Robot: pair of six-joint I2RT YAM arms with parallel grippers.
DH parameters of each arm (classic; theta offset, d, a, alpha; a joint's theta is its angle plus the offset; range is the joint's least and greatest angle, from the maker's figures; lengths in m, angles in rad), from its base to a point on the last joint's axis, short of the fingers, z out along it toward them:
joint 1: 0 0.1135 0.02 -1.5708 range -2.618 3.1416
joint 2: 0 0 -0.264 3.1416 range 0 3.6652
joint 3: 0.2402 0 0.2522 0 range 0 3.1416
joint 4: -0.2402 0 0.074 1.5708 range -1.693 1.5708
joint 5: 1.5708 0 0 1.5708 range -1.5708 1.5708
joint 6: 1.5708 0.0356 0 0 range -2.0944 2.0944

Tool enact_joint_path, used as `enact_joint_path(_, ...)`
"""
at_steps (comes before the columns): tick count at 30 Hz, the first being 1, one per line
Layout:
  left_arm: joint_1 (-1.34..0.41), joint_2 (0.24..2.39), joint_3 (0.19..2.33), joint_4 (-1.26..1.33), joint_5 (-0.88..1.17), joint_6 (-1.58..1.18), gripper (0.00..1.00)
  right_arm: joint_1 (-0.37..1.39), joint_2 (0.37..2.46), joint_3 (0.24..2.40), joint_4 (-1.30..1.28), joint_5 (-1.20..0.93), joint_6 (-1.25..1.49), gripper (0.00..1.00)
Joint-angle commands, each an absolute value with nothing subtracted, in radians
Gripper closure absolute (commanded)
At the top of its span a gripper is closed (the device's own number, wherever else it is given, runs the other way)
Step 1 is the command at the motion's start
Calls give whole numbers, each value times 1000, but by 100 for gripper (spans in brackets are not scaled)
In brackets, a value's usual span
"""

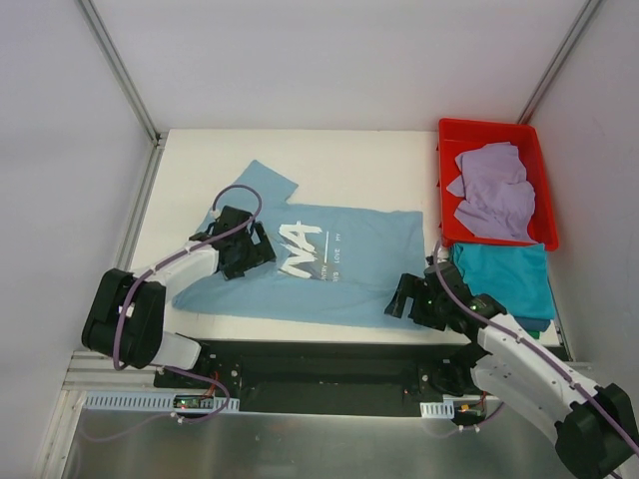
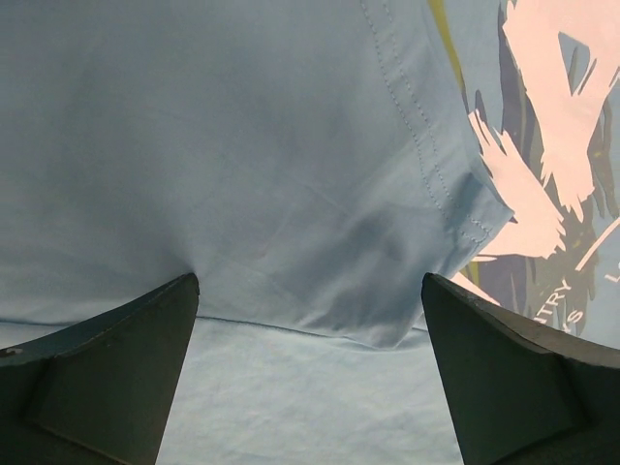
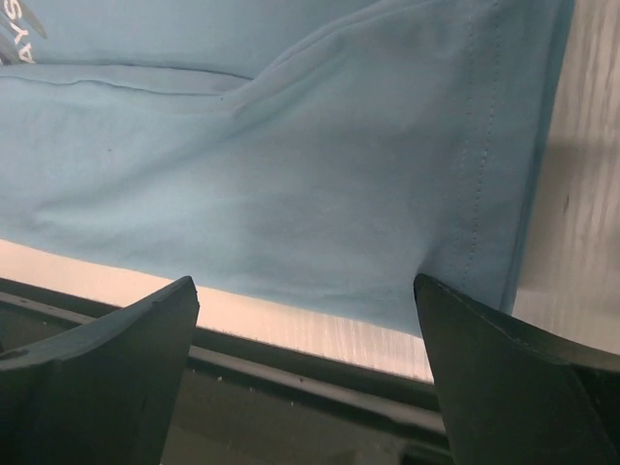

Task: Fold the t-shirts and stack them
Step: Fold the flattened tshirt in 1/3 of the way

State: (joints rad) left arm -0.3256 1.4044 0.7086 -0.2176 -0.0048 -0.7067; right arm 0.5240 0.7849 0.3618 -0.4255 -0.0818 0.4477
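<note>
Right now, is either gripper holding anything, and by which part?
Nothing held: left gripper and right gripper both open over the light blue t-shirt.

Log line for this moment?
left gripper: open over light blue t-shirt; right gripper: open at its near-right corner; lavender t-shirt: in red bin

Left arm [image 1: 180,265] reaches from the near-left base toward the middle. Left gripper [image 1: 250,249] sits low, fingers [image 2: 107,378] spread wide. Right arm [image 1: 519,361] stretches left along the near edge. Right gripper [image 1: 405,297] sits low, fingers [image 3: 513,387] also wide apart.
</note>
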Motion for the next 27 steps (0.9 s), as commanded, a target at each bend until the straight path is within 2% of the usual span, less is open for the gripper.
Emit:
enact_joint_path(1, -305, 1371, 667, -244, -43, -727, 1, 555, 759, 379, -679, -6, 558, 4)
enact_joint_path(5, -295, 1335, 632, -262, -32, -741, 1, 557, 775, 364, -644, -58, 552, 4)
enact_joint_path(20, -282, 1146, 479, -348, -46, -799, 1, 557, 807, 428, -641, 52, 494, 4)
enact_joint_path(27, -281, 1114, 523, -354, -74, -790, 1, 557, 793, 471, -632, 66, 456, 4)
